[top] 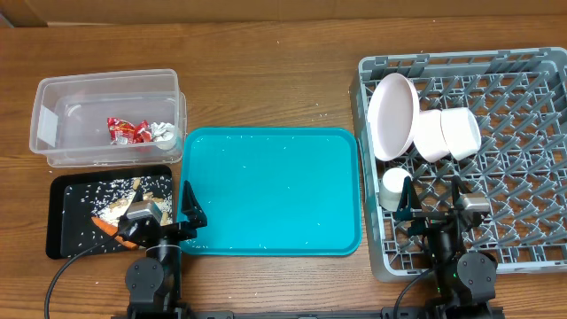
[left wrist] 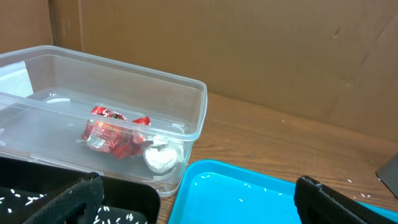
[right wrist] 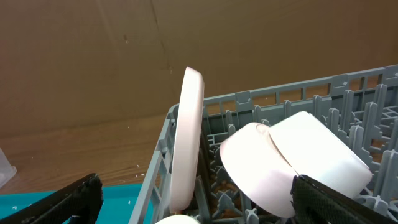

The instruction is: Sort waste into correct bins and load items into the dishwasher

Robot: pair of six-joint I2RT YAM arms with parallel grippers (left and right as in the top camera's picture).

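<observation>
The clear tub [top: 53, 106] at the back left holds the red wrapper [top: 126, 130] and the white paper ball [top: 163, 134]; both show in the left wrist view, wrapper [left wrist: 115, 132] and ball [left wrist: 160, 155]. The black tray [top: 66, 221] holds beige scraps and an orange carrot piece [top: 108, 225]. The grey rack [top: 514, 159] holds the white plate [top: 392, 113] on edge and two white bowls [top: 447, 133]; plate [right wrist: 186, 137] and bowls [right wrist: 292, 162] show in the right wrist view. My left gripper [top: 164, 217] is open and empty. My right gripper [top: 436, 206] is open and empty over the rack's front. Chopsticks are out of view.
The teal serving tray [top: 270, 190] lies in the middle with scattered rice grains. A small white cup [top: 394, 188] stands in the rack's front left corner. Brown cardboard walls stand behind the table.
</observation>
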